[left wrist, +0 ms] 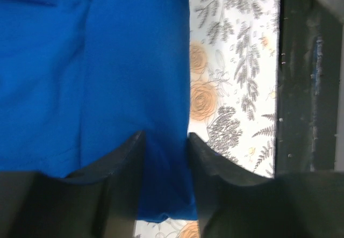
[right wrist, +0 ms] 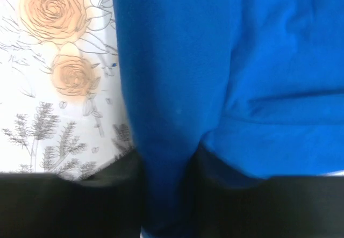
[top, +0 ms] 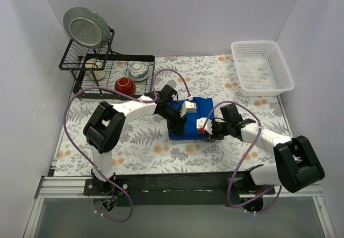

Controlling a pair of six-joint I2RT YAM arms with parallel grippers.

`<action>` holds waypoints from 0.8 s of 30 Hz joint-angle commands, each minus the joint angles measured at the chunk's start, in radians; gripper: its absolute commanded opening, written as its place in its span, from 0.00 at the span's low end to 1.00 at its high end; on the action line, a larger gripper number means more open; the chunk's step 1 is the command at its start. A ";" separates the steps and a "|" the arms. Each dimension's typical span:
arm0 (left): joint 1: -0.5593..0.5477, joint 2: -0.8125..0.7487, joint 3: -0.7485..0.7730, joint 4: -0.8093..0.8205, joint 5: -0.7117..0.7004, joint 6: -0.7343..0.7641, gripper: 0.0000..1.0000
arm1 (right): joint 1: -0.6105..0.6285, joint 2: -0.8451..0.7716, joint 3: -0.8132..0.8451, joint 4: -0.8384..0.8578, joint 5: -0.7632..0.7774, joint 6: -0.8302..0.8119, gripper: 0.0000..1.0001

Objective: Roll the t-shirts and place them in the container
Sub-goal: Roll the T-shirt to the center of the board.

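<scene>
Left end effector (left wrist: 165, 138): jaws were found partly apart, with a fold of the blue t-shirt (top: 203, 108) between them; a firm pinch could not be confirmed. Right end effector (right wrist: 167, 160): likewise set astride a fold, grip not determinable. The t-shirt was noted folded into a flat rectangle near the middle of the table (top: 161, 154).

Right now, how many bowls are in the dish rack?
2: a red bowl at the front, a white patterned bowl just behind it. The cream cup to their left might be another.
</scene>
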 commanded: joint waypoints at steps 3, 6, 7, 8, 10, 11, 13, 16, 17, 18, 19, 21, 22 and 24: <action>0.020 -0.235 -0.154 0.188 -0.131 -0.025 0.51 | 0.003 0.072 0.147 -0.068 -0.064 0.023 0.03; 0.013 -0.334 -0.276 0.308 -0.174 0.016 0.66 | 0.002 0.117 0.210 -0.148 -0.094 0.055 0.01; 0.007 -0.346 -0.298 0.324 -0.188 0.032 0.66 | 0.002 0.125 0.219 -0.161 -0.100 0.056 0.01; 0.004 -0.343 -0.318 0.337 -0.199 0.062 0.67 | 0.000 0.132 0.231 -0.164 -0.109 0.065 0.01; 0.003 -0.329 -0.325 0.349 -0.213 0.067 0.69 | 0.002 0.134 0.233 -0.158 -0.111 0.069 0.01; 0.001 -0.312 -0.328 0.351 -0.213 0.084 0.69 | 0.002 0.137 0.235 -0.159 -0.111 0.070 0.01; 0.000 -0.305 -0.342 0.354 -0.205 0.101 0.74 | 0.000 0.158 0.245 -0.165 -0.108 0.088 0.01; -0.010 -0.305 -0.386 0.380 -0.220 0.145 0.70 | -0.003 0.195 0.271 -0.193 -0.121 0.115 0.01; -0.011 -0.303 -0.398 0.391 -0.222 0.153 0.68 | -0.001 0.206 0.274 -0.193 -0.129 0.122 0.01; -0.013 -0.303 -0.406 0.394 -0.223 0.174 0.65 | -0.003 0.211 0.281 -0.194 -0.134 0.130 0.01; -0.014 -0.302 -0.423 0.394 -0.228 0.176 0.62 | -0.001 0.214 0.282 -0.196 -0.138 0.139 0.01; -0.016 -0.300 -0.434 0.404 -0.245 0.174 0.53 | -0.001 0.223 0.288 -0.199 -0.144 0.145 0.01; -0.016 -0.297 -0.435 0.404 -0.250 0.170 0.40 | -0.001 0.226 0.291 -0.213 -0.146 0.148 0.01; -0.014 -0.291 -0.426 0.383 -0.256 0.162 0.28 | -0.004 0.240 0.310 -0.236 -0.154 0.145 0.01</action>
